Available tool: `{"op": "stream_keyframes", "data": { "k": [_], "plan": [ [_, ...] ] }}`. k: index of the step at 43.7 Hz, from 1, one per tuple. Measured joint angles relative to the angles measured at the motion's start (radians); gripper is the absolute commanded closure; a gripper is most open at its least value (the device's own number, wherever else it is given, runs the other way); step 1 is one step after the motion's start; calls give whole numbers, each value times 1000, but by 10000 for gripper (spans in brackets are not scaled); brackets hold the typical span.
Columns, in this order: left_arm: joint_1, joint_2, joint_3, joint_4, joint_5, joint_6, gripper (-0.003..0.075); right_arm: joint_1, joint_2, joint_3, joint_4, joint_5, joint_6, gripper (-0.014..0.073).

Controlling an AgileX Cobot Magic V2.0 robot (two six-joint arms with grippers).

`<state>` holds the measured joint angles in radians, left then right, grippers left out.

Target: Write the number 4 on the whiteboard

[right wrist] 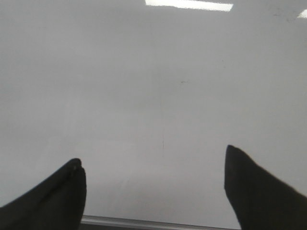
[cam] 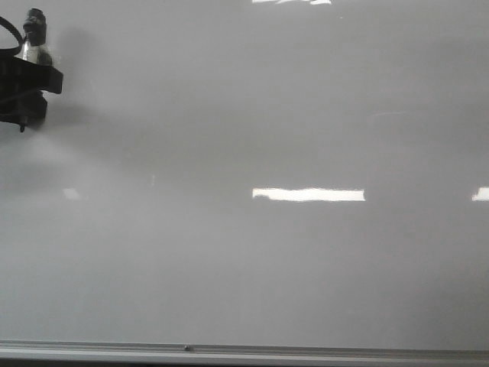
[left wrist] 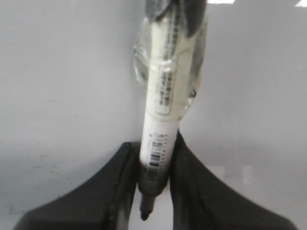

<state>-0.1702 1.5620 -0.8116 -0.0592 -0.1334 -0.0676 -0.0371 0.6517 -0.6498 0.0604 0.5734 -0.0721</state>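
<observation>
The whiteboard (cam: 306,115) fills the front view, glossy pale grey and blank; no number 4 shows on it in any view. My left gripper (cam: 30,88) is at the board's far upper left, shut on a white-and-black marker pen (cam: 34,34). In the left wrist view the jaws (left wrist: 154,143) clamp the pen's barrel (left wrist: 163,96), with its black tip (left wrist: 145,213) pointing at the board (left wrist: 62,72); I cannot tell whether the tip touches. My right gripper (right wrist: 152,154) is open and empty over the board (right wrist: 144,72). It is out of the front view.
A thin metal edge (cam: 244,352) runs along the board's bottom and also shows in the right wrist view (right wrist: 158,223). Bright light reflections (cam: 309,194) lie across the board. A short faint line (right wrist: 162,142) marks the board ahead of the right gripper.
</observation>
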Motion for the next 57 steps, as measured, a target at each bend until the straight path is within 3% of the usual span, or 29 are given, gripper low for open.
{"op": "stream_keyframes", "data": {
  "k": [9,13,24,34,39,47,57],
  "plan": [
    [0,-37,-6,4,64,0,739,0,0,0,0,10,0,-16],
    [-5,-103,-8,32,133,2,741,0,0,0,0,13,0,-16],
    [-115,-352,-17,155,403,14,741,0,0,-16,25,70,0,-16],
    [-264,-462,-117,181,723,113,741,0,0,-113,44,254,-3,-15],
    [-340,-465,-166,131,879,212,741,0,3,-149,46,345,-19,-15],
    [-403,-445,-199,-65,1028,478,741,16,30,-162,127,407,-128,-15],
    [-424,-370,-247,-200,1132,717,740,120,130,-162,336,417,-435,-15]
  ]
}}
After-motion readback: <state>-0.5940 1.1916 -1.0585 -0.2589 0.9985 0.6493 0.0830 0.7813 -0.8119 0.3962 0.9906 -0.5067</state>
